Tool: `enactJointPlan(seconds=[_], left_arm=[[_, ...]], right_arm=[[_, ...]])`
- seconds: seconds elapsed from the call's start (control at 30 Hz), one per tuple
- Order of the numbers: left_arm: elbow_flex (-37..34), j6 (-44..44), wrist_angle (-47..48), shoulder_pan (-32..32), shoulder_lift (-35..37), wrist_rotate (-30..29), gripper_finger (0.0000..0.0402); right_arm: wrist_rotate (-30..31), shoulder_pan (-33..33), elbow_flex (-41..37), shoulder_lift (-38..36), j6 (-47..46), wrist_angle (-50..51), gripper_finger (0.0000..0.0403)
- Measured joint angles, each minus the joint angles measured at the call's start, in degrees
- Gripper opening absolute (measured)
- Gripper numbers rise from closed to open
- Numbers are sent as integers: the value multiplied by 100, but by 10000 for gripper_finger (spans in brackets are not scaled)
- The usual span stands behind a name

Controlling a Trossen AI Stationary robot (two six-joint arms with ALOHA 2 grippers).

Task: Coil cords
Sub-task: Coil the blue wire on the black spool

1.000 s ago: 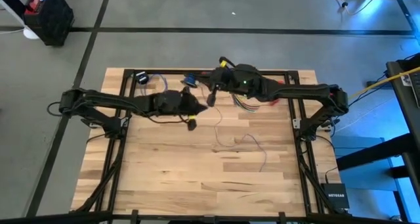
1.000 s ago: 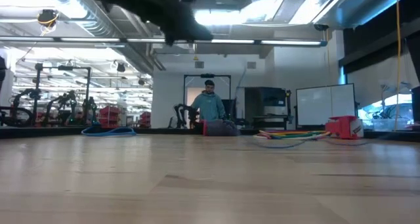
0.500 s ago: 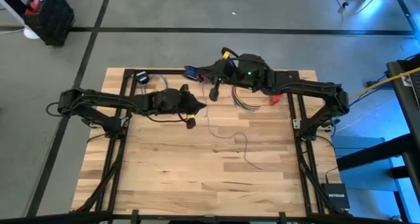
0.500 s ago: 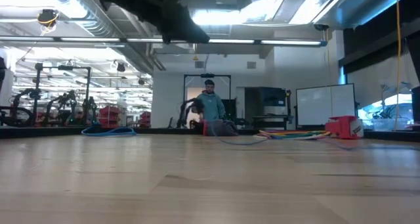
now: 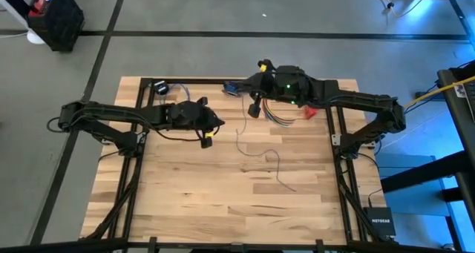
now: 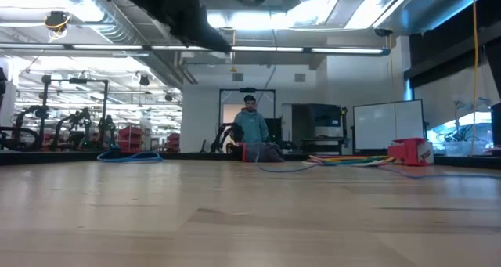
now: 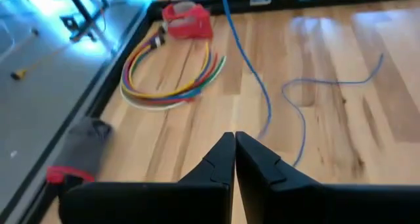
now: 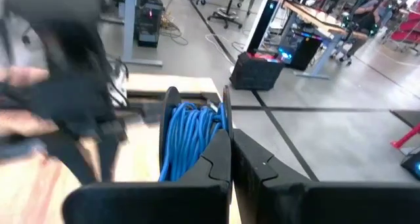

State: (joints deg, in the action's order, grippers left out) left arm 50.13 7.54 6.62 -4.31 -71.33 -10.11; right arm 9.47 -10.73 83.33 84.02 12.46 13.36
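High view: showing the thin wire (image 5: 261, 158) lying loose and squiggly on the wooden table (image 5: 185, 201) near its middle, one end rising toward the right gripper (image 5: 254, 110), though whether pinched there is impossible to tell. Hovering near the far edge, right gripper, fingers pressed together. Sitting left of the wire's loops and apart from them, left gripper (image 5: 208, 133), fingers likewise pressed together, nothing visible between them. Left wrist view: looking past closed fingers (image 7: 252, 159) at the wire (image 7: 262, 96) curving across the wood, with a bundle of coloured cables (image 7: 172, 79) beyond. Right wrist view: facing a coil of blue cable (image 8: 187, 135) just ahead of closed fingers (image 8: 252, 159).
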Motion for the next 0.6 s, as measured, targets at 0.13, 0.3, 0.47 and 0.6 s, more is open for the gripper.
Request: enactJointPlan(seconds=[0.13, 0.3, 0.47, 0.6], left_arm=[[0, 89, -239, 126, 10, 10, 5], [0, 150, -493, 196, 9, 7, 5], [0, -71, -585, 212, -66, 9, 5], [0, -204, -715, 233, -306, 7, 5]], right_arm=[[-163, -113, -1057, -156, -44, -1044, 3], [-600, -202, -2464, -244, -69, -2766, 3], [-993, -207, -3457, -257, -64, -4465, 3], [-1475, -204, -3949, -257, -27, -5359, 3]])
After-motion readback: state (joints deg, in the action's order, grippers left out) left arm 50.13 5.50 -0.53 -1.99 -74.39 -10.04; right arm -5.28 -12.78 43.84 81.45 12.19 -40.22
